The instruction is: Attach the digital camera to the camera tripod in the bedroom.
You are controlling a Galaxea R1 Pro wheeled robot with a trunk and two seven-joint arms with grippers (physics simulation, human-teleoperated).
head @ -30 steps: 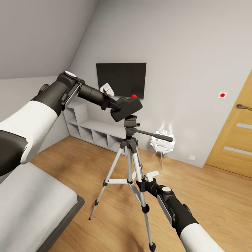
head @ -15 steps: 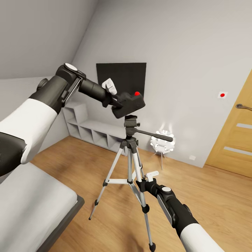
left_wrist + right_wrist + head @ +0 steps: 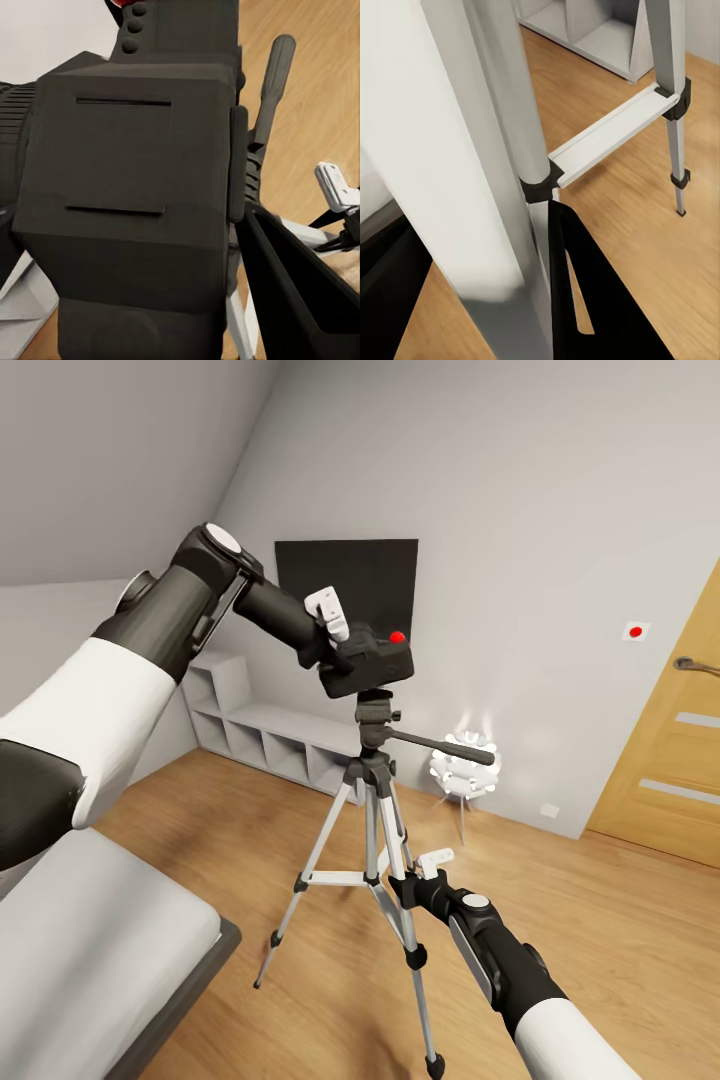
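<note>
Camera seated over the tripod head, both arms engaged.

The left gripper [image 3: 335, 645] clamps the digital camera [image 3: 368, 665], which sits level on the camera tripod [image 3: 372, 800] head at 12 o'clock. The right gripper [image 3: 418, 872] closes on a silver leg at 5 o'clock.

hanging flat on the grey wall [image 3: 520, 510], a black tv [image 3: 345, 585]. sitting below it against the wall, a low white cubby shelf [image 3: 265, 735]. glowing near the wall, a small white ball lamp [image 3: 465, 765] on thin legs. showing at the right edge, an oak door [image 3: 675, 760], a red-dotted wall switch [image 3: 634, 630] just beside it. lying at lower left on the wood floor [image 3: 600, 920], a white bed [image 3: 90, 940].
</note>
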